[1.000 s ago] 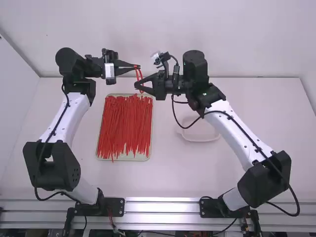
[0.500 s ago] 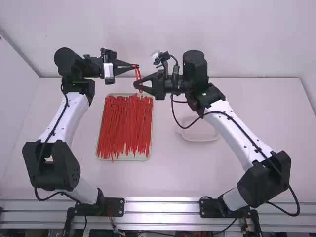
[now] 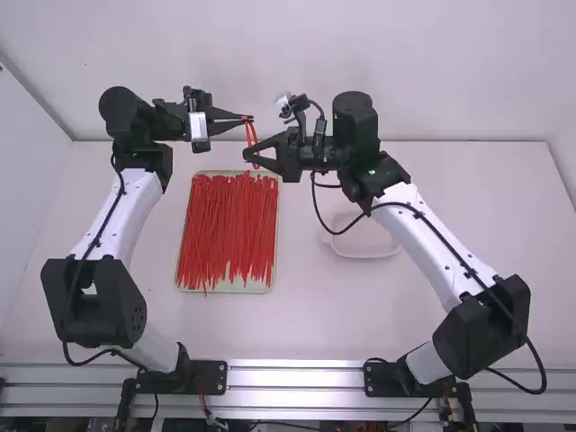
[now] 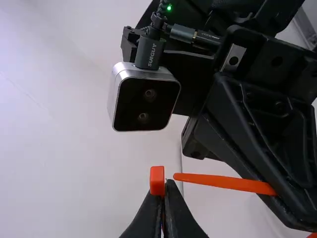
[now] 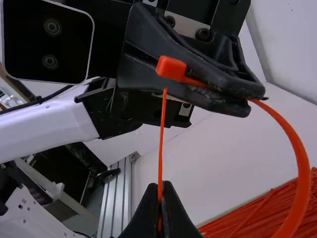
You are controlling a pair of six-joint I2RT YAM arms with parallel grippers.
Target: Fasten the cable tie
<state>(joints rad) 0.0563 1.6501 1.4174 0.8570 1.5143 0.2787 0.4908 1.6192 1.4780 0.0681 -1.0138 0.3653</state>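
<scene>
A single red cable tie (image 3: 253, 142) is bent into a loop in the air above the far end of the tray. My left gripper (image 3: 246, 119) is shut on the tie's square head (image 4: 156, 180), which the right wrist view shows as a block (image 5: 171, 66) at the fingertips. My right gripper (image 3: 250, 156) is shut on the tail (image 5: 161, 144), which runs straight from its fingertips to just short of the head. In the left wrist view the strap (image 4: 223, 182) passes beside the right gripper's black body. The two grippers face each other, almost touching.
A beige tray (image 3: 273, 274) holding many loose red ties (image 3: 229, 229) lies on the white table under the left arm. A shallow white dish (image 3: 364, 243) sits to its right, below the right arm's forearm. A wall stands close behind both grippers.
Both arms have barely moved, holding the tie loop between them. The grips on head and tail are unchanged.
</scene>
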